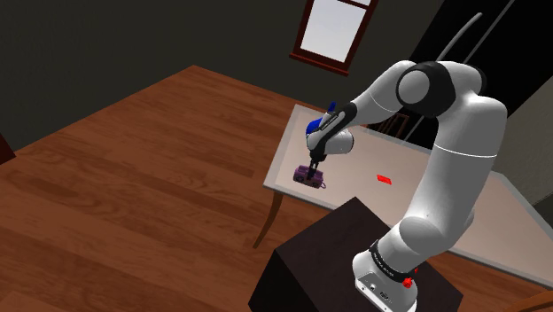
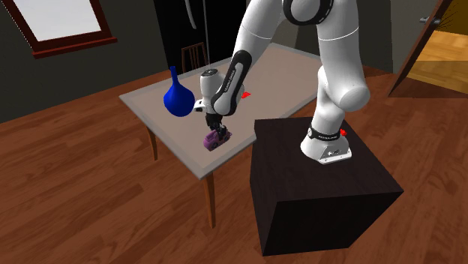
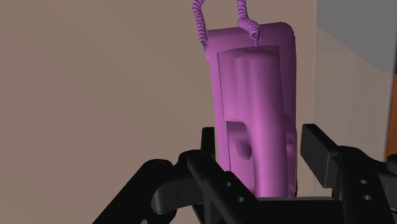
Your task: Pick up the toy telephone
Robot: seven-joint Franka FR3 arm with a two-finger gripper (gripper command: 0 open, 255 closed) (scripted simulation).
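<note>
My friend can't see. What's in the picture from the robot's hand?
A purple toy phone lies on a tan table between the two black fingers of the open gripper, one on each side. A curly purple cord loops from the phone's far end.

The gripper (image 2: 216, 127) is low over the table (image 2: 169, 131), right at the purple phone (image 2: 214, 140), which lies near the table's front edge. A blue vase (image 2: 178, 100) stands on the table toward the view's left, and a small red thing (image 2: 245, 95) lies mid-table. The dark stand (image 2: 322, 202) sits just beside the table's front edge.
</note>
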